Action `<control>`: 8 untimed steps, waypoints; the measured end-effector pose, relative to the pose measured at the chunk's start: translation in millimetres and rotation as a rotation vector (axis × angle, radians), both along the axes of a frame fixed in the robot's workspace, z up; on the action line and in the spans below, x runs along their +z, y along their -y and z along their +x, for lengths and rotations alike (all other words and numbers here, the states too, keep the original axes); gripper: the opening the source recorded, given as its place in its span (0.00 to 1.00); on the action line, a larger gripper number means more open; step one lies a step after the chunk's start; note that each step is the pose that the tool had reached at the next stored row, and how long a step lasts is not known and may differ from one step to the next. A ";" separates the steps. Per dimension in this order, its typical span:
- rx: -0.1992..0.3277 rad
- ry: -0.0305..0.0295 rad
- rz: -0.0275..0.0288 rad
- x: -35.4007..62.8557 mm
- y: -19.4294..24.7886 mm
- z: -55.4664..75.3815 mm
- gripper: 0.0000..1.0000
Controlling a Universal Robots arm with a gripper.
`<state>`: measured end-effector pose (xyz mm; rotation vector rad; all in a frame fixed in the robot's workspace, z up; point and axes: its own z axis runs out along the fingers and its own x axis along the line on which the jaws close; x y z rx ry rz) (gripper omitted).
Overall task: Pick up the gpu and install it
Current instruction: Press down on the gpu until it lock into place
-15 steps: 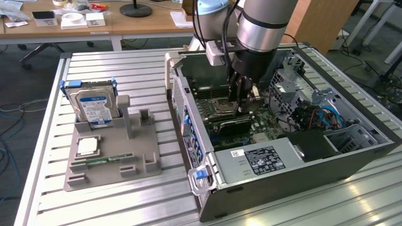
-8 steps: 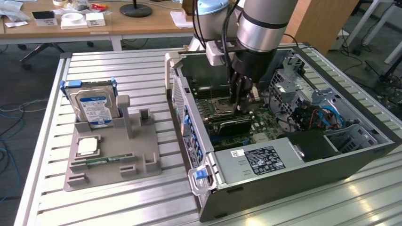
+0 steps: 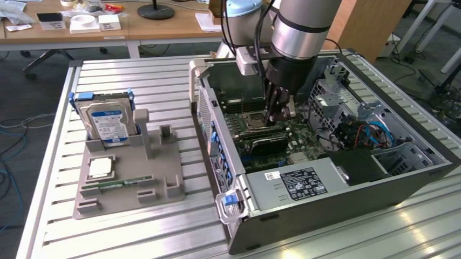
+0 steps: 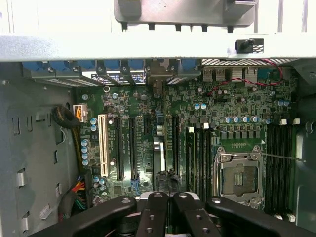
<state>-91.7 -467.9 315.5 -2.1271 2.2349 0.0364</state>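
In the exterior view, your gripper (image 3: 277,116) reaches down into the case (image 3: 324,199) on that view's right, just above the gpu (image 3: 265,142). In the wrist view, the fingers (image 4: 153,212) are nearly together over the gpu's edge (image 4: 158,153), which stands on the board (image 4: 237,98); you can't tell if they pinch it.

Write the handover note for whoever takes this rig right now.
Gripper: inside the computer case, low over the motherboard, fingers drawn together. Whether they pinch anything cannot be told.
Gpu: standing on edge on the motherboard, just beside the fingertips.
Done: the gpu is in the case; the tall stand on the grey tray holds nothing.
Left: whether the card is fully seated in its slot is not visible.
Untouched on the tray: hard drive, memory stick.
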 end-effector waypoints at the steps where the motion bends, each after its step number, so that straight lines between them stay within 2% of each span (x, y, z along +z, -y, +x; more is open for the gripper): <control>1: 0.000 0.0000 0.0000 0.0 0.0 0.0 0.11; 8: 0.000 0.0000 0.0000 0.0 0.0 0.0 0.11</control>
